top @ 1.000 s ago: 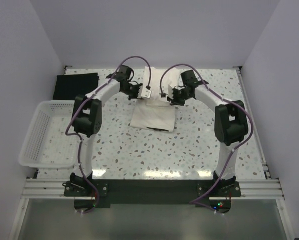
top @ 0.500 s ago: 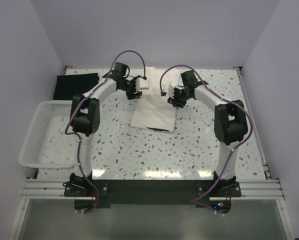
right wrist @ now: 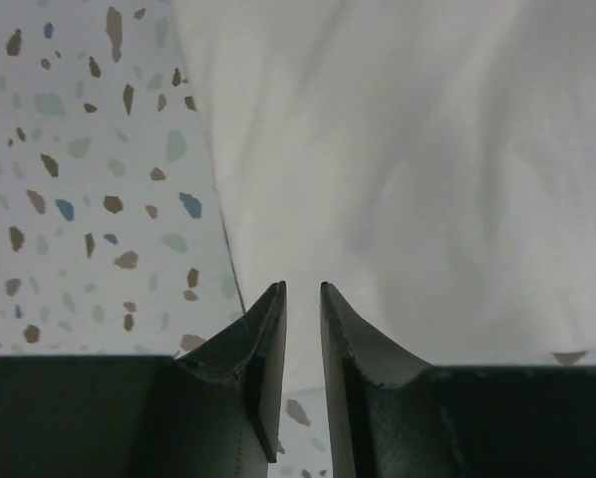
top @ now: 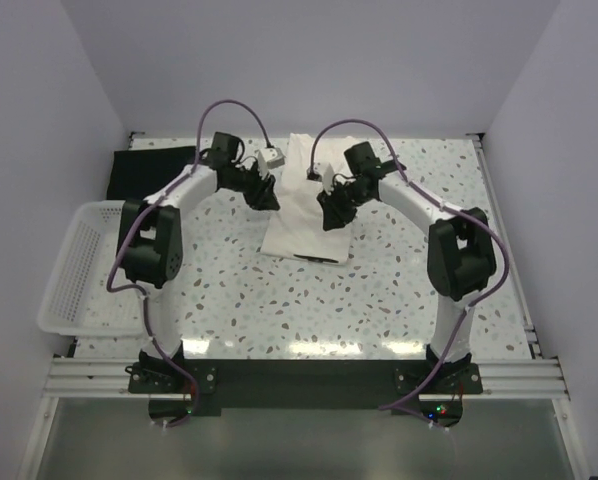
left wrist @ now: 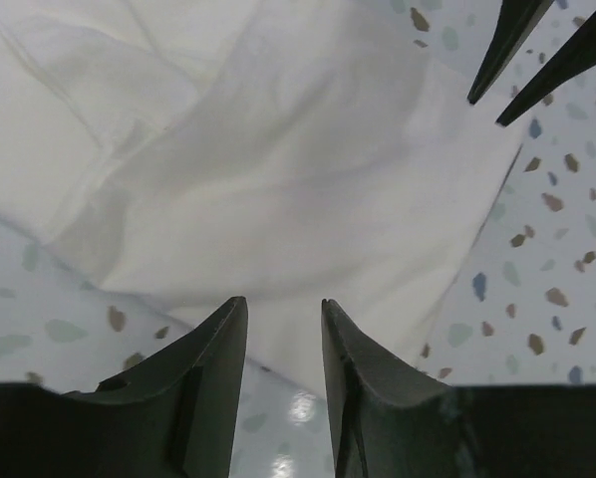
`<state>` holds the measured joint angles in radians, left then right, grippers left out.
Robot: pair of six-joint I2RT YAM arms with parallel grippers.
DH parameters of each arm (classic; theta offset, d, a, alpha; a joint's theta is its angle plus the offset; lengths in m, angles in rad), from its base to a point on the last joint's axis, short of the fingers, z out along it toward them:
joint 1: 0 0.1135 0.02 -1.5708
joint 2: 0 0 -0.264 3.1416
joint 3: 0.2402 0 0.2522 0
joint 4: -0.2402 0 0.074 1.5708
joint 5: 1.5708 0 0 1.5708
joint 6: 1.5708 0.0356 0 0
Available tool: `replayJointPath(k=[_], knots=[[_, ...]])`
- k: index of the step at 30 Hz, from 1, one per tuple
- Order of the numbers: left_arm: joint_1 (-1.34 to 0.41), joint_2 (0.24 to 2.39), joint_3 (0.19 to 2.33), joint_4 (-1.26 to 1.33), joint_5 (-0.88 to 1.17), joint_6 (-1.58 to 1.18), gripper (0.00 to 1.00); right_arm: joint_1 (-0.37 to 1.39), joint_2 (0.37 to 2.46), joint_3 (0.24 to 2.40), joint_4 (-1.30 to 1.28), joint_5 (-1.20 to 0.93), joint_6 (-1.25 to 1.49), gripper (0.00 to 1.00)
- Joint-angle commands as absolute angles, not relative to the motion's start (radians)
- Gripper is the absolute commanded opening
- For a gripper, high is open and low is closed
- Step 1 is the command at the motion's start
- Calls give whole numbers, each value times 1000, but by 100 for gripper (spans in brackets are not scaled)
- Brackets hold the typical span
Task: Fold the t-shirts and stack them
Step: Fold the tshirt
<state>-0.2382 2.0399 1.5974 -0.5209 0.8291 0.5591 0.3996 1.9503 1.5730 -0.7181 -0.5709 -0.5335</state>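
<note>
Cream shirt (top: 304, 210) lies flat on the counter (top: 379, 290), mid-width and toward the far side, as a folded strip running from the far edge toward my bases. My left jaws hang over its left edge, parted, with nothing between them. My right jaws are over its right edge, parted only narrowly and also gripping nothing. The two sets are near each other but not touching. Black shirt (top: 144, 172) lies folded at the far left corner, well apart from the cream one. White basket (top: 69, 270) sits at the left edge, just nearer than the black shirt.

basket (top: 61, 272): white lattice, left edge | table (top: 379, 290): pale, speckled | rail (top: 299, 372): dark, probably metal, near edge
</note>
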Motion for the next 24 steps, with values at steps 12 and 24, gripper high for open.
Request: replayJointPath(k=[12, 24], knots=[[-242, 2077, 1241, -485, 954, 157, 30, 341, 2149, 1428, -736, -579, -267, 21], [-233, 1973, 1108, -403, 939, 97, 25, 291, 1932, 1341, -854, -574, -564, 35]])
